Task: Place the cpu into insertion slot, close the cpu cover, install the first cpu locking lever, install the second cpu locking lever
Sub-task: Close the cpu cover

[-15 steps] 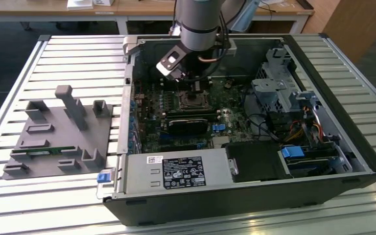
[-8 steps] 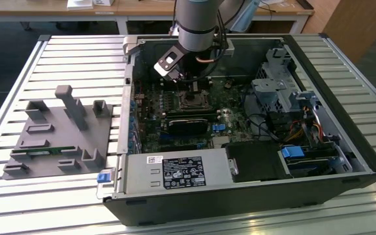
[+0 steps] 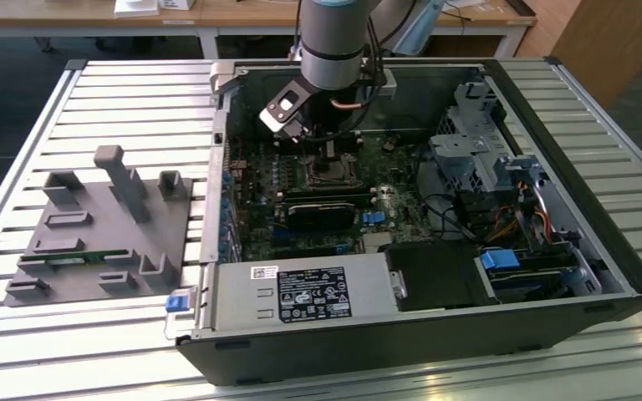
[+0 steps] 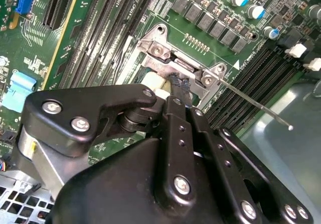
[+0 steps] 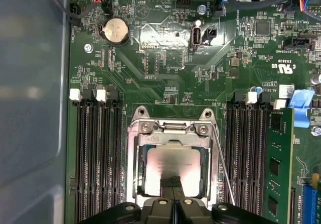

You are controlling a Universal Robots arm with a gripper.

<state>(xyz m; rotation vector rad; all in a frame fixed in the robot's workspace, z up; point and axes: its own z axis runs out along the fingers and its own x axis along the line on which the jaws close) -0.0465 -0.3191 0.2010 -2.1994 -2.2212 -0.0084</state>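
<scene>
Nearest me, toward the near edge of the slatted metal tabletop [image 3: 98,92], the open black computer case [image 3: 410,351] is lying on its side. That leaves its inside facing up for work from above. Its silver power-supply box with the white label [image 3: 298,292] is sitting against the near wall. By the tabletop's edge on the exterior view's left, a grey plastic parts fixture [image 3: 87,242] is standing just beside the case, probably to hold parts within reach.

Further in, the green motherboard [image 5: 165,83] is lying flat on the case floor. At its middle the cpu, a small flat square chip with a dull silver-grey face [image 5: 173,161], is sitting inside the insertion slot, the square socket with a black rim [image 5: 141,176]. The cpu cover, a thin silver metal frame plate [image 5: 131,158], is lying down around it, and the chip's face is showing through its window.

The black two-fingered hand [image 5: 172,181] is reaching down at the edge of that window. Its fingers are clenched together with nothing visible between them, and I judge the tip is pressing there to hold the cover flat. A thin silver locking lever [image 4: 256,106] is angling away from the socket over the long black memory slots [image 5: 98,158], so it looks not yet hooked down.

Farthest back, the grey robot arm [image 3: 333,42] is hanging over the case's far wall.
</scene>
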